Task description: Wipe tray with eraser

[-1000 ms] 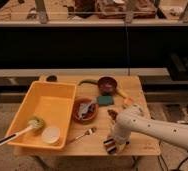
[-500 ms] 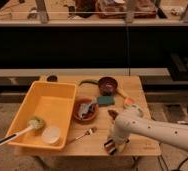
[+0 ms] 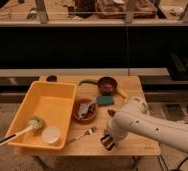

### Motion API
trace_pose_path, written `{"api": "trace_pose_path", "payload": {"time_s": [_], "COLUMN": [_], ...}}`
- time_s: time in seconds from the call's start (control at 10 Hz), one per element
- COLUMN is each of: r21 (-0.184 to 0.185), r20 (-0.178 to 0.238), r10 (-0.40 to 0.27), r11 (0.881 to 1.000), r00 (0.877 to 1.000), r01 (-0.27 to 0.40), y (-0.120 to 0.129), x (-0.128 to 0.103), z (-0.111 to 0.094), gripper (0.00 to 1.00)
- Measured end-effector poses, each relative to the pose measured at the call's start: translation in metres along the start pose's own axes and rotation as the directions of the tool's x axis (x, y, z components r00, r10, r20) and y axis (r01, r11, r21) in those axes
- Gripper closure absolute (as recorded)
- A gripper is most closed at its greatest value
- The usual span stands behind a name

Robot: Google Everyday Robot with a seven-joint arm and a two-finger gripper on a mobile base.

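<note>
- Progress is at the first stage only: no wiping has taken place, and the eraser (image 3: 107, 143) is not yet near the tray (image 3: 49, 106).
- The eraser is in the air over the front edge of the worktop (image 3: 87, 148), just to the right of the fork (image 3: 85, 133). It is well apart from the tray, which stands on the left side of the worktop.
- The pincer (image 3: 108, 137) is at the end of the white arm that reaches in from the right, directly above the eraser. Its fingers are together. The striped block shows right at its tip, so I judge that the pincer is clamped on the eraser, although the arm hides most of the grip.
- The eraser is lifted off the worktop.
- Done, as I judge it: the reach, the grip and the lift.
- Left to do: carry the eraser to the left past the fork and the brown bowl (image 3: 85, 111), lower it into the tray, and rub it over the tray floor.
- The tray is not bare inside. A brush (image 3: 34, 122) with a green head lies in its near part, with the handle over the rim. A white round object (image 3: 51, 134) sits beside the brush. The far half of the floor is free, so wiping there seems the easiest.
</note>
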Motion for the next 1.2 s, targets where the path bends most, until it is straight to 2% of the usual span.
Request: {"api": "trace_pose_path", "payload": {"time_s": [0.3, 0.4, 0.6, 0.7, 0.9, 1.0, 1.1, 1.2], "r21": [0.085, 0.121, 0.202, 0.274, 0.365, 0.42, 0.451, 0.46], "r20": [-0.001, 0.002, 0.015, 0.019, 0.033, 0.045, 0.057, 0.06], "r10": [-0.095, -0.136, -0.205, -0.243, -0.281, -0.307, -0.323, -0.335], "r11": [0.992, 0.983, 0.959, 0.934, 0.897, 0.869, 0.852, 0.845], "r00": [0.995, 0.991, 0.979, 0.97, 0.959, 0.95, 0.945, 0.94], "r01": [0.095, 0.135, 0.198, 0.229, 0.25, 0.261, 0.264, 0.272], "y": [-0.051, -0.079, -0.129, -0.165, -0.212, -0.247, -0.276, -0.302], "x": [-0.025, -0.041, -0.068, -0.079, -0.09, -0.088, -0.088, -0.094], "z": [-0.058, -0.075, -0.088, -0.086, -0.083, -0.076, -0.068, -0.059], "gripper": [1.0, 1.0, 1.0, 1.0, 1.0, 1.0, 1.0, 1.0]}}
